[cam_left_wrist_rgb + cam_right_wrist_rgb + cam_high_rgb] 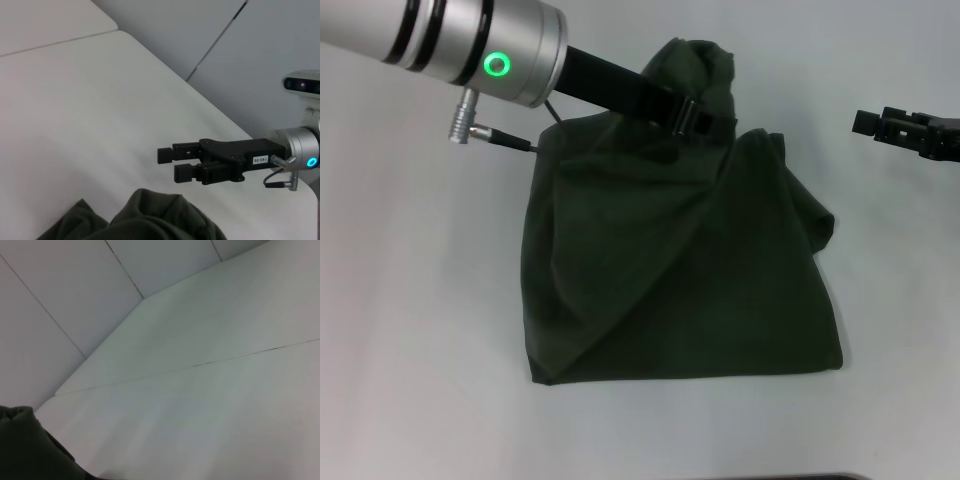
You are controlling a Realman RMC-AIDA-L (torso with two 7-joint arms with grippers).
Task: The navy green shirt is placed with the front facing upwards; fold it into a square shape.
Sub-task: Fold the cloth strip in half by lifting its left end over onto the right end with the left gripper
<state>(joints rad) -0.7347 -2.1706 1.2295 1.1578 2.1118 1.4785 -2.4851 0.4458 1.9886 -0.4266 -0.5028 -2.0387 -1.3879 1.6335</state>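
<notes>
The navy green shirt (670, 270) lies partly folded on the white table, plain green side showing, no lettering visible. Its far edge is pulled up into a bunched peak. My left gripper (705, 118) reaches in from the upper left and is shut on that raised fabric. The left wrist view shows the bunched shirt (150, 215) close below, and the right wrist view catches a corner of the shirt (25, 450). My right gripper (868, 122) hovers off the shirt's far right side; the left wrist view shows the right gripper (167, 164) open with nothing between its fingers.
The white table (420, 300) spreads around the shirt on all sides. A seam line (240, 356) runs across the tabletop, and grey wall panels (60, 295) stand behind it. A grey cable connector (485, 133) hangs under my left wrist.
</notes>
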